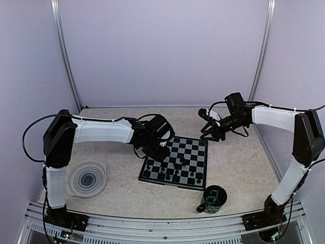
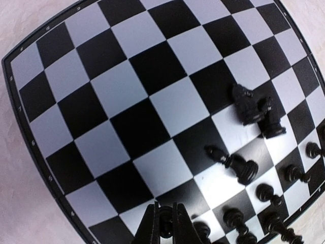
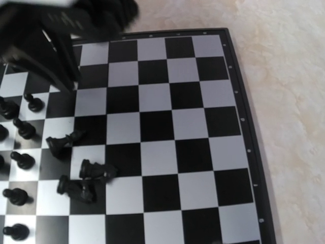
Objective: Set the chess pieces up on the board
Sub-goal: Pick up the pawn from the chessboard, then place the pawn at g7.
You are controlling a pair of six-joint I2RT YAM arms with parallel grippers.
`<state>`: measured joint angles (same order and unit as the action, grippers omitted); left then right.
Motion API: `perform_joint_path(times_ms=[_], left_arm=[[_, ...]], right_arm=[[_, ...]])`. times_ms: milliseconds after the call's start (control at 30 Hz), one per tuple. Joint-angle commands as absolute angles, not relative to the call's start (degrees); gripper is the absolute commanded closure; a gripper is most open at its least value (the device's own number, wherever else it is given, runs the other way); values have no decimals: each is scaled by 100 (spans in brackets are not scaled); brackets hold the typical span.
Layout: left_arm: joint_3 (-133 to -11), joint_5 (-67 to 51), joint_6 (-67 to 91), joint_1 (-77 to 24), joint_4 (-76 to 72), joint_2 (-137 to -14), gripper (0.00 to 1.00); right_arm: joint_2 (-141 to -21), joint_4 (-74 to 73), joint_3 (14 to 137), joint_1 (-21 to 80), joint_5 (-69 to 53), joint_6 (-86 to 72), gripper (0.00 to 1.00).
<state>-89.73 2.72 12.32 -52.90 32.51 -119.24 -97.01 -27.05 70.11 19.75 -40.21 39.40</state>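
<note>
A flat square black and light grey chequered chessboard lies on the pale marbled bench, between the two arms. Tiny black chess pieces stand in rows along the board's near edge. Three more black pieces lie toppled on squares just beyond those rows, close to one another.

The left claw hangs low over the near-left part of the board, beside the standing rows. Its jaws are pressed together. Whether a piece is pinched between them cannot be told.

The right claw hovers above the far right corner of the board, its jaws parted with nothing between them.

A dark green mug stands on the bench near the board's near right corner. A round grey spiral-patterned plate lies well to the left of the board.
</note>
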Motion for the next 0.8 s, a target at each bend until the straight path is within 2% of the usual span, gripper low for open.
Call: perform_joint_path(times_ms=[0, 233, 567, 767], left_arm=[[-8447, 459, 1436, -5328, 3299, -11357, 97], [-7937, 458, 1594, -5471, 3233, -11170, 97], [-7890, 470, 1600, -5497, 3153, -11226, 97], [-7905, 529, 1591, -5510, 3262, -11271, 91]], right_arm=[[-9795, -2819, 7066, 2052, -4048, 3972, 59], [-9826, -2836, 7082, 2124, -4017, 3970, 59], [-9826, -2844, 7093, 2180, -3966, 3959, 59], [-9828, -2844, 7090, 2188, -3955, 3963, 59]])
